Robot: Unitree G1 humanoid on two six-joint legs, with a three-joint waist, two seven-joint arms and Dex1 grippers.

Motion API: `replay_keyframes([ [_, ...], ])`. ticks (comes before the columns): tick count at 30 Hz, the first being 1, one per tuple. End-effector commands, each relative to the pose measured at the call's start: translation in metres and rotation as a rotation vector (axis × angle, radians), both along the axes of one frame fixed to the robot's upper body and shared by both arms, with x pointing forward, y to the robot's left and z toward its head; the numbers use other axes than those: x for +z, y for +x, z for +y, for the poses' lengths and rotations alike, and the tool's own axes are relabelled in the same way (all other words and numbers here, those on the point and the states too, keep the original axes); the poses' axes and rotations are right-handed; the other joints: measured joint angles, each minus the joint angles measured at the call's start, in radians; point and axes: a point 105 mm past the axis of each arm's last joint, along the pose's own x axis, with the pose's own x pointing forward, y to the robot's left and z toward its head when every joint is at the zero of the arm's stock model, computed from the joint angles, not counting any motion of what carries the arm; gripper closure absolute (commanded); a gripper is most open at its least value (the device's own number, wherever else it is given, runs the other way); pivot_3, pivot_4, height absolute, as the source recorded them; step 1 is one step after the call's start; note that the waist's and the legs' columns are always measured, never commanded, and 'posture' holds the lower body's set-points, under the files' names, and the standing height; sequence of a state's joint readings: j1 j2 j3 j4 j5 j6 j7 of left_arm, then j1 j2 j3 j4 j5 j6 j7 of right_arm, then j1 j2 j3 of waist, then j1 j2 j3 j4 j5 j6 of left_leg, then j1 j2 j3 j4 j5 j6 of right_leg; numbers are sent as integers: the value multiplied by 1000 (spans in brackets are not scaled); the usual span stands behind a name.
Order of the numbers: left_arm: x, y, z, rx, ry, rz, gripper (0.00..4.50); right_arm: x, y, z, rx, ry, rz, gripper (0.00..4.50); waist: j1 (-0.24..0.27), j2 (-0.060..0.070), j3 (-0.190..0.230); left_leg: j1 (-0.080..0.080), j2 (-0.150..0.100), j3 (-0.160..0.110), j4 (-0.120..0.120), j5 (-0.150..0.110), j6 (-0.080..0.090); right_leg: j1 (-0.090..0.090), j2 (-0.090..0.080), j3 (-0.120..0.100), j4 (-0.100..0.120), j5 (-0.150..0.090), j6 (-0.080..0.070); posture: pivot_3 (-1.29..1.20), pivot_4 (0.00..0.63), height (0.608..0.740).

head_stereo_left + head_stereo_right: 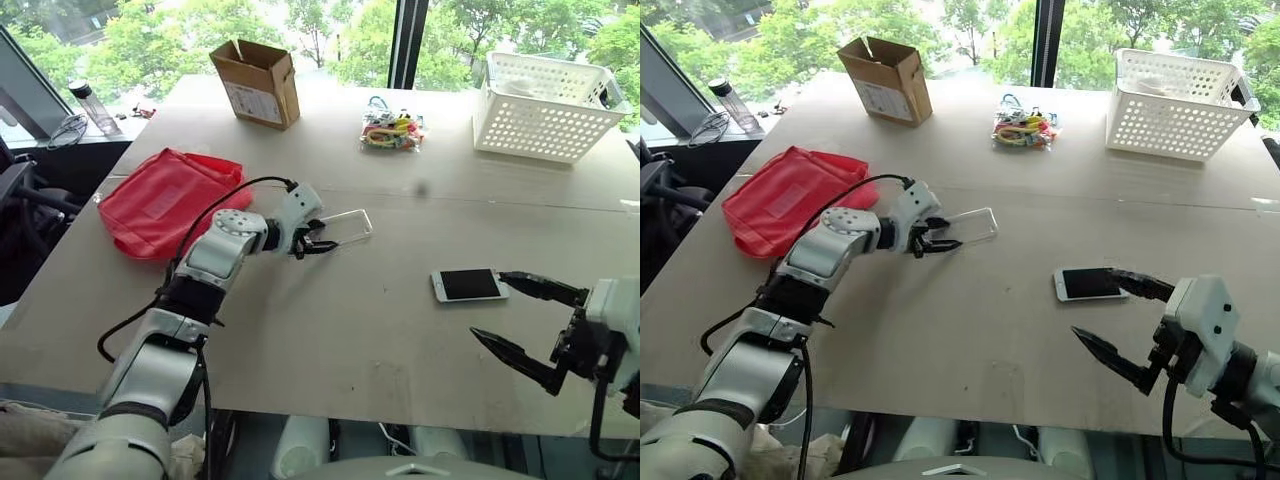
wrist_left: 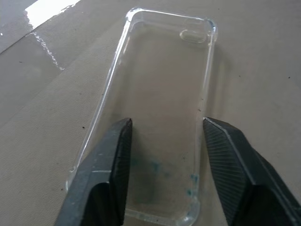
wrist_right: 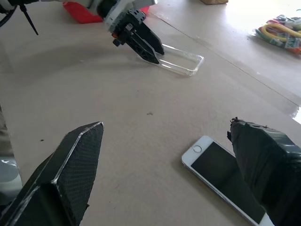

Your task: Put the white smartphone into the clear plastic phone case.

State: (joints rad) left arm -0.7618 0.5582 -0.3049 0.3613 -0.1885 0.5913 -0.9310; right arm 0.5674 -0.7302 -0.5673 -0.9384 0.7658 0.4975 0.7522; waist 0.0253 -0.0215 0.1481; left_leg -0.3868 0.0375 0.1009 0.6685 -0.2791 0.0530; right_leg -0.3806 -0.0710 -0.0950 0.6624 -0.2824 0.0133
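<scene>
Jaws: left gripper closing on the thin, flexible clear plastic phone case across its long rims; right gripper spread beside the flat, slick, likely fragile white smartphone, best gripped by its edges on the bench.

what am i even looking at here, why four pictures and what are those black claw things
It is a two-armed humanoid robot at a table. The two wide pictures come from cameras in its head; the two close ones from cameras on its wrists. The black claws are its grasping tools. The left tool sits astride one end of the clear plastic phone case, a finger along each long edge. The right tool is wide open beside the white smartphone, which lies flat, screen up. Also on the table: a red bag, a cardboard box, a white basket and a packet of colourful items.
</scene>
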Motion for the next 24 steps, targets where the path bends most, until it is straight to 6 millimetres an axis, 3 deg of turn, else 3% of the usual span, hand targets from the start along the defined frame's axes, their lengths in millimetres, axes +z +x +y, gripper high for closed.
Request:
replay_keyframes([
  [1,-9,-5,0,147,-71,124,3750,6,-7,1,1,-22,-56,0,-7,0,0,1,0,0,0,0,0,0,0,0,0,0,0,0,150,733],
  [2,-7,-11,-7,176,-100,148,4365,4,-8,1,-7,-21,-53,0,-9,0,0,1,0,-1,0,0,0,1,0,0,1,0,0,0,150,733],
  [3,-5,-16,-13,198,-122,166,4448,3,-10,1,-10,-21,-52,0,-10,0,0,1,0,-2,0,0,0,1,-1,0,1,0,0,0,150,733],
  [10,8,-49,-58,199,-197,221,4448,-4,-13,2,-1,-1,-38,0,-4,0,0,1,0,-5,1,0,0,2,-1,-1,2,0,0,0,150,733],
  [13,32,-55,-61,36,-295,207,3863,-5,-14,1,16,6,-30,0,-8,0,0,1,0,-5,0,0,0,2,0,-1,2,0,0,0,150,733],
  [15,47,-58,-55,-106,-299,156,3177,-5,-15,1,19,7,-28,0,-13,1,1,1,0,-5,0,0,0,1,0,0,2,0,0,0,150,733],
  [18,51,-61,-38,-338,-193,52,1804,-7,-17,-1,20,6,-21,0,-10,2,1,3,0,-5,-1,0,-1,1,1,0,2,0,-1,0,150,733],
  [20,51,-66,-30,-485,-172,62,1804,-9,-18,-1,15,8,-19,0,-6,3,1,3,0,-5,-1,0,-1,2,1,1,2,0,-1,0,150,733],
  [24,22,-65,-21,-734,32,-21,1804,-10,-22,0,7,10,-17,0,6,3,1,2,-1,-5,0,-1,0,2,0,0,0,0,-1,0,150,733],
])
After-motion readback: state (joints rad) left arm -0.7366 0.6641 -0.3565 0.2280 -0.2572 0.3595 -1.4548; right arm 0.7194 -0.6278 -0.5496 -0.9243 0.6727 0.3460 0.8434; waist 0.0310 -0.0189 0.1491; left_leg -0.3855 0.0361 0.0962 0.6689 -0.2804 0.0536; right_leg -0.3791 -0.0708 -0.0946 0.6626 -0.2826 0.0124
